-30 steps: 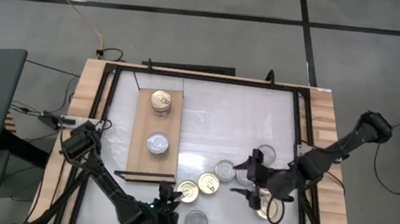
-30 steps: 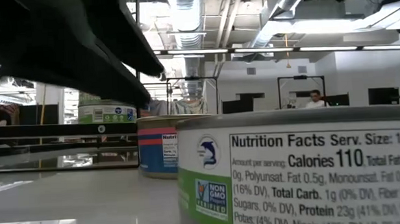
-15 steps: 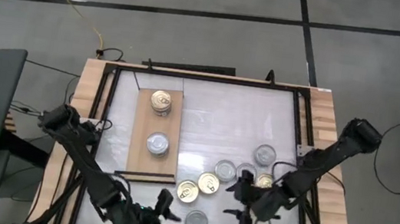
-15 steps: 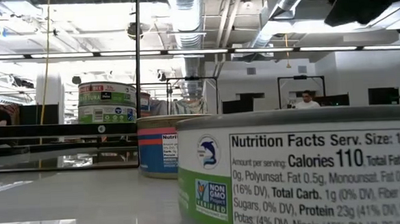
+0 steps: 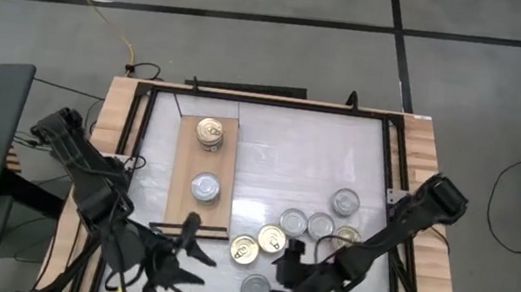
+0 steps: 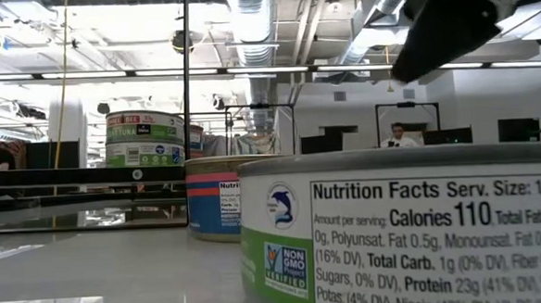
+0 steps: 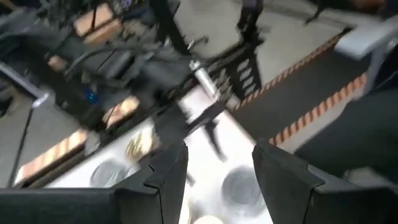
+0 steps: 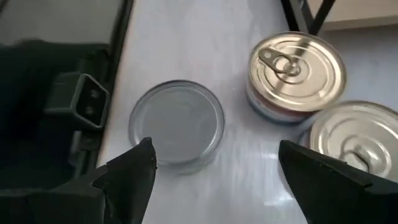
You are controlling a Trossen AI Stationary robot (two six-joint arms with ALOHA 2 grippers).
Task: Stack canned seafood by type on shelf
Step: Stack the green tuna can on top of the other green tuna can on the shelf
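R gripper (image 5: 285,278) low at the near edge of the table, fingers spread wide, nothing held. Wrist view puts a silver-topped tin (image 8: 177,124) just ahead of the open fingers (image 8: 130,171), with two gold-topped tins (image 8: 297,73) close beside it.

L gripper (image 5: 189,243) hangs off the near corner of the shelf (image 5: 182,171), fingers a modest gap apart, empty as far as the wrist view shows.

Shelf holds one gold-topped stack (image 5: 209,132) at the far end and a silver-topped one (image 5: 204,189) mid-board. Rest of the canned seafood (image 5: 316,224) sits loose on the white table (image 5: 282,139), clustered R of the shelf.

Risks, my read:
- Silver tin lies close to the table's near edge; an off-centre close could shove it off.
- Wide fingers may clip the neighbouring gold tin on descent.
- Both grippers near each other; arm clash possible if L moves in.
- Flat tin, shallow wall: a high grip could slip.
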